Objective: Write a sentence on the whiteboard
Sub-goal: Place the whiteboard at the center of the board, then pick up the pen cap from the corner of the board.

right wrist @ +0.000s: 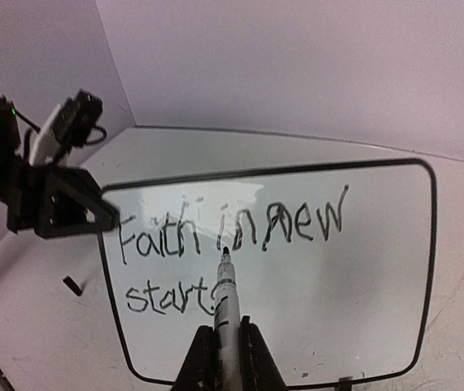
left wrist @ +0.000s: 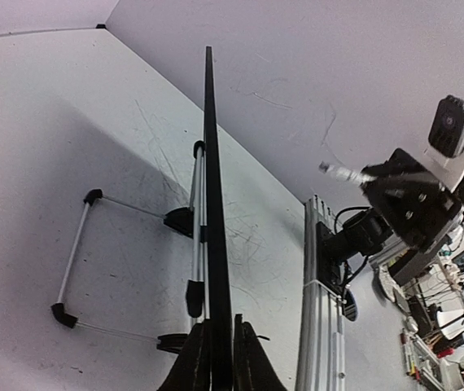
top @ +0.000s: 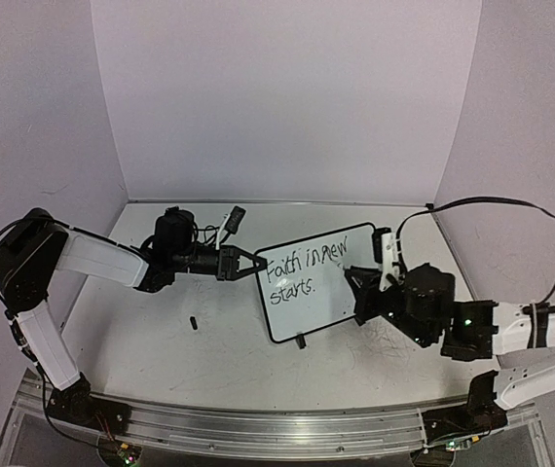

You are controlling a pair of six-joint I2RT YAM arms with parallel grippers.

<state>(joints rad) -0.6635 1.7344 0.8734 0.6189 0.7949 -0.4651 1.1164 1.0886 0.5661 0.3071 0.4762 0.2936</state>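
Two-line sentence on whiteboard

The end of the sentence is covered by the marker. A dark speck at eight o'clock of the whiteboard is the marker's cap.

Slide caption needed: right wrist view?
Right gripper holds marker at the sentence on the whiteboard; left gripper clamps its edge.

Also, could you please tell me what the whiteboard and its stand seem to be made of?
The whiteboard: glossy white coated face, judging by its sheen; black frame, probably plastic. The stand: silvery rods, likely metal, with black caps, probably plastic.
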